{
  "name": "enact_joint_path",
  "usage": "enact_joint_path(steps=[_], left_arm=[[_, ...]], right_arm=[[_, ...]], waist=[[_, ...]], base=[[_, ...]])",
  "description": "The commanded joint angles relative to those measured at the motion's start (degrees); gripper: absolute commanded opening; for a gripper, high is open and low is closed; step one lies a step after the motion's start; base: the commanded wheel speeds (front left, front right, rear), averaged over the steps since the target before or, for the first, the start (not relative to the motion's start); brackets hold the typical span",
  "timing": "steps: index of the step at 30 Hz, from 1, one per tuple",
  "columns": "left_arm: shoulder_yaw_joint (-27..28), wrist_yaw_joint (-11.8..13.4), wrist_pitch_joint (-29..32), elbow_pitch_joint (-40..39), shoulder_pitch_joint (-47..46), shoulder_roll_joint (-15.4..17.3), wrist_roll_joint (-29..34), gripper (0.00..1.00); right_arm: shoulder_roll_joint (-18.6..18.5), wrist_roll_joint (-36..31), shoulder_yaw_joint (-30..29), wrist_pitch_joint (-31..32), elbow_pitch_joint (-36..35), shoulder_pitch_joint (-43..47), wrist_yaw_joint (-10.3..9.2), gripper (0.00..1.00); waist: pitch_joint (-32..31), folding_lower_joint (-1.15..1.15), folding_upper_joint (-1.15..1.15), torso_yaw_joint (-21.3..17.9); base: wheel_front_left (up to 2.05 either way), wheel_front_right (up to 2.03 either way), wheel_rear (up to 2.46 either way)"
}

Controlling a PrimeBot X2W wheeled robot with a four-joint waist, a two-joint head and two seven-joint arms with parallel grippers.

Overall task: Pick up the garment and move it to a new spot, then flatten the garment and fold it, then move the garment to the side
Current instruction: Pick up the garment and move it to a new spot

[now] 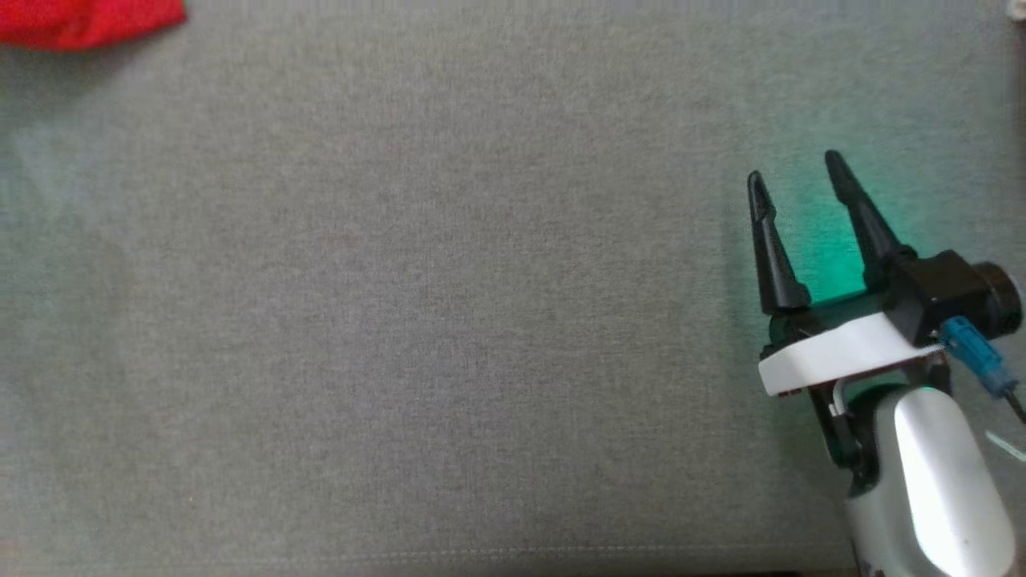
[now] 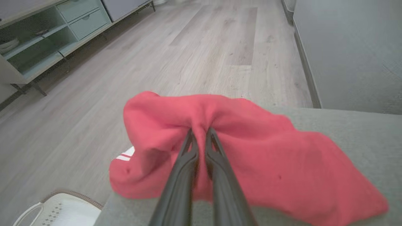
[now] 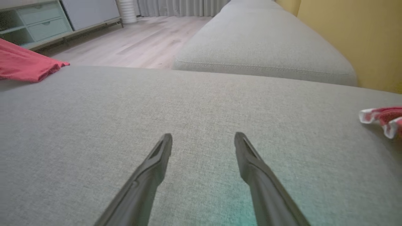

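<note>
Two end effectors in play: the left end effector (image 2: 200, 133) is pinching a bunched fold of the red garment (image 2: 267, 150). The garment is held up over the corner of the grey sofa cushion (image 1: 401, 320), with one edge spilling over toward the wood floor (image 2: 204, 47). Over on the other side, the right end effector (image 1: 795, 170) hovers above the cushion, fingers spread wide, well apart from the garment.

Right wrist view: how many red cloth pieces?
2: the red garment at the view's left edge; a red-and-white piece at the right edge, cut off. More may lie out of frame.
</note>
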Motion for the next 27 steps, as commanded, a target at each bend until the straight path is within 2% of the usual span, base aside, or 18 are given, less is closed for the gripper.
enact_joint_path(steps=[1,6,10,16,23,27], left_arm=[[0.6,-0.5,-0.6,-1.0,-2.8,4.4,0.9,0.0],[-2.9,-3.1,0.4,-2.5,-6.2,3.7,3.4,0.0],[-5.6,-3.9,1.9,-5.7,-7.3,1.3,4.6,0.0],[-7.7,-4.8,4.7,-12.9,-5.5,-3.1,2.9,0.0],[-9.8,-5.2,7.0,-23.5,0.4,-7.5,-0.4,0.0],[-11.4,-3.8,8.2,-30.0,7.0,-10.8,-2.1,0.0]], right_arm=[[-0.2,0.7,1.4,-0.9,-1.0,-0.2,0.2,1.0],[-0.2,3.1,1.6,-2.8,2.8,0.5,0.2,1.0],[-0.2,4.9,1.7,-4.2,5.8,1.8,0.2,1.0],[-0.2,6.5,0.1,-5.7,9.6,4.8,0.2,1.0],[-0.2,7.6,-1.4,-6.7,11.8,8.0,0.2,1.0],[-0.2,8.0,-1.7,-7.0,12.3,9.4,0.2,1.0]], waist=[[-3.2,0.0,0.0,-0.8],[-9.5,0.0,0.0,-2.2],[-15.2,0.0,0.0,-4.0],[-22.8,0.0,0.0,-6.4],[-27.2,0.0,0.0,-8.6],[-27.1,0.0,0.0,-9.8]], base=[[0.0,0.0,0.0],[0.0,0.0,0.0],[0.0,0.0,0.0],[0.0,0.0,0.0],[0.0,0.0,0.0],[0.0,0.0,0.0]])
